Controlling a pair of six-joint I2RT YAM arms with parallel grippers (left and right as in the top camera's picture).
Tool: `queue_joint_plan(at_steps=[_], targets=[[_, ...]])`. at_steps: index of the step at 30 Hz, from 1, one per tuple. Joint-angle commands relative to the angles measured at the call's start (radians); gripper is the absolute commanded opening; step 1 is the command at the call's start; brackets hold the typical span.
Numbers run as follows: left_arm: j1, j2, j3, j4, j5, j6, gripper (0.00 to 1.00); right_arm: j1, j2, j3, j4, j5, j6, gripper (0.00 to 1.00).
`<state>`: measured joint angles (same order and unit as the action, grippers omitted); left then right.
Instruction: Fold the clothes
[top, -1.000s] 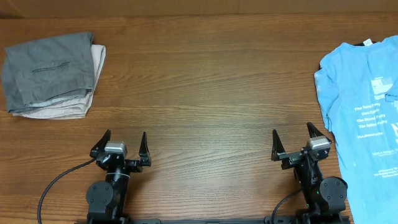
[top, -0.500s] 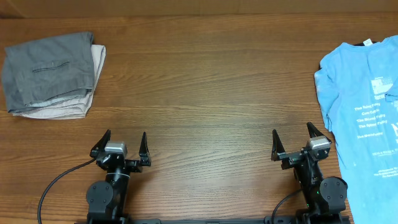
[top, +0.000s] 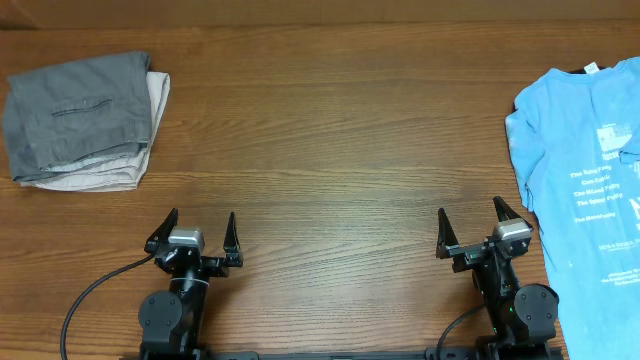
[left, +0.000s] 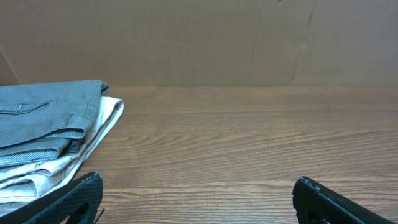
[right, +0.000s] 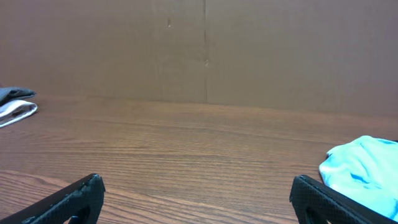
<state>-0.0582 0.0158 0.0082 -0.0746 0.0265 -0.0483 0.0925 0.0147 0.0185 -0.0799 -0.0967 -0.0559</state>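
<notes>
The dark-grey shorts (top: 75, 110) lie folded at the table's far left, on top of a pale beige folded garment (top: 100, 175). Their slit pocket faces up. They also show at the left of the left wrist view (left: 43, 121) and as a sliver at the left edge of the right wrist view (right: 12, 93). My left gripper (top: 196, 232) is open and empty near the front edge, well to the right of and nearer than the shorts. My right gripper (top: 470, 226) is open and empty near the front edge, at the right.
A light-blue T-shirt with white print (top: 590, 170) lies spread at the table's right edge, just right of my right gripper; it shows in the right wrist view (right: 364, 171). A brown cardboard wall (left: 199, 43) stands behind the wooden table (top: 330, 140).
</notes>
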Motion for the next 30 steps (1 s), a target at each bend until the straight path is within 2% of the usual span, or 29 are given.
queue_joint_plan(at_steps=[1,30], targets=[[0.005,-0.012,-0.003,0.0,0.014,0.019,1.0,0.003,-0.012,-0.011,0.003,0.009,0.004,1.0],[0.005,-0.011,-0.003,0.0,0.014,0.019,1.0,0.003,-0.012,-0.011,0.003,0.008,0.004,1.0]])
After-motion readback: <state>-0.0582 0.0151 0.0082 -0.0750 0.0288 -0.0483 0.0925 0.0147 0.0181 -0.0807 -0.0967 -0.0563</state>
